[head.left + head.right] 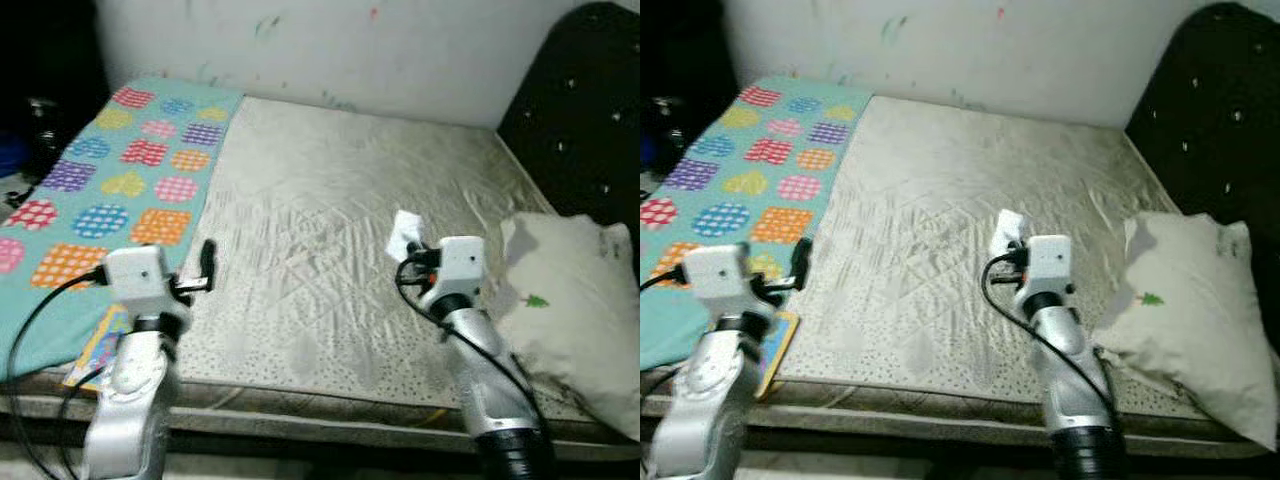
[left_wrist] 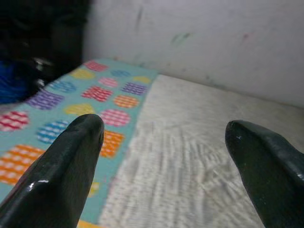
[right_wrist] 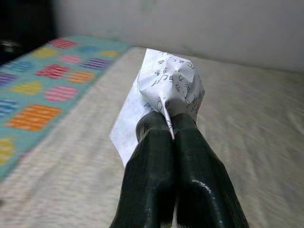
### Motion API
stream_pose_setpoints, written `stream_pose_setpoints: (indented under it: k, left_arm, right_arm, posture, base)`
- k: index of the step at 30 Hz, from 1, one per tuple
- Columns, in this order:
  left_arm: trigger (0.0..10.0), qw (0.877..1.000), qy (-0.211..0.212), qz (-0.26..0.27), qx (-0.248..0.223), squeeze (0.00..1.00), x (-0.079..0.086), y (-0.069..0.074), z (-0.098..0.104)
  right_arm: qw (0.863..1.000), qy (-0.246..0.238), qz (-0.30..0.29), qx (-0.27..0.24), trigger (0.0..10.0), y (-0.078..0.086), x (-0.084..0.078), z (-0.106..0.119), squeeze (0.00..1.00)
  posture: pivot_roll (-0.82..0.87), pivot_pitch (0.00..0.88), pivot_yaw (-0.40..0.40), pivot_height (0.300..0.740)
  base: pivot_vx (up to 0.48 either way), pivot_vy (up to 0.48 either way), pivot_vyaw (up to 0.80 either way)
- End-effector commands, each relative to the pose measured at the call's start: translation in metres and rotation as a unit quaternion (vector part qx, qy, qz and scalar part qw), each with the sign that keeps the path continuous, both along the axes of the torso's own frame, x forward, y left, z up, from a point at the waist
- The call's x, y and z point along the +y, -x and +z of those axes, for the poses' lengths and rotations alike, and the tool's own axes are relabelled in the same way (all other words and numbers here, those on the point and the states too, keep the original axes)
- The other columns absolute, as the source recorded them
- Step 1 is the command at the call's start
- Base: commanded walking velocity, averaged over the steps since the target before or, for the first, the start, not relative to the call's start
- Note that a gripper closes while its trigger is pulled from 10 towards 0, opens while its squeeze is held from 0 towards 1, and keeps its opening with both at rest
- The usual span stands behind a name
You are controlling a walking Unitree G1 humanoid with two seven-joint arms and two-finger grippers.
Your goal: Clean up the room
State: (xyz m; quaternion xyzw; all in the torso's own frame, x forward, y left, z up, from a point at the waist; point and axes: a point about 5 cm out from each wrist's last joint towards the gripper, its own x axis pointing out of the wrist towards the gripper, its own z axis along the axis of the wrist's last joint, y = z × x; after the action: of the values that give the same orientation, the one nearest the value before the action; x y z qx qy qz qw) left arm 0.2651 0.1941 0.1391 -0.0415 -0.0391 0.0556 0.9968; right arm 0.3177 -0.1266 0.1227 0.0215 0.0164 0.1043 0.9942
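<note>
— Looking at your right hand (image 3: 168,124): what's it got?
— It's clamped on a crumpled paper note (image 3: 168,88), held above the bare mattress (image 1: 330,210).
— And your left hand (image 2: 166,142)?
— Fingers apart, holding nothing, beside the patterned blanket (image 1: 120,180).

**Handwriting on the crumpled paper, too blurred to read**

The crumpled paper (image 3: 167,90), at the upper centre of the right wrist view and pinched in the right tool (image 3: 170,124), carries dark handwritten marks across its white surface. No word or number in them can be made out. Nothing else bears legible text, labels or brands.
</note>
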Motion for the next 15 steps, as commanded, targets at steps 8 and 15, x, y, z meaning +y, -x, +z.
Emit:
stream_pose_setpoints:
  k: [8, 15]
  left_arm:
    - [10.0, 1.000, 0.007, -0.014, -0.003, 0.00, -0.0098, -0.0024, 0.0025]
    - [10.0, 1.000, 0.007, -0.015, -0.004, 0.00, -0.0097, -0.0032, 0.0031]
  right_arm:
    - [1.000, 0.011, -0.008, 0.013, 10.0, -0.0013, -0.0100, -0.0038, 0.00]
    - [1.000, 0.012, -0.004, 0.018, 10.0, -0.0017, -0.0089, -0.0058, 0.00]
  posture:
    - [0.03, 0.040, -0.109, 0.740]
    - [0.03, 0.037, -0.108, 0.740]
  base:
    - [0.000, 0.402, 0.00]
    - [0.000, 0.421, 0.00]
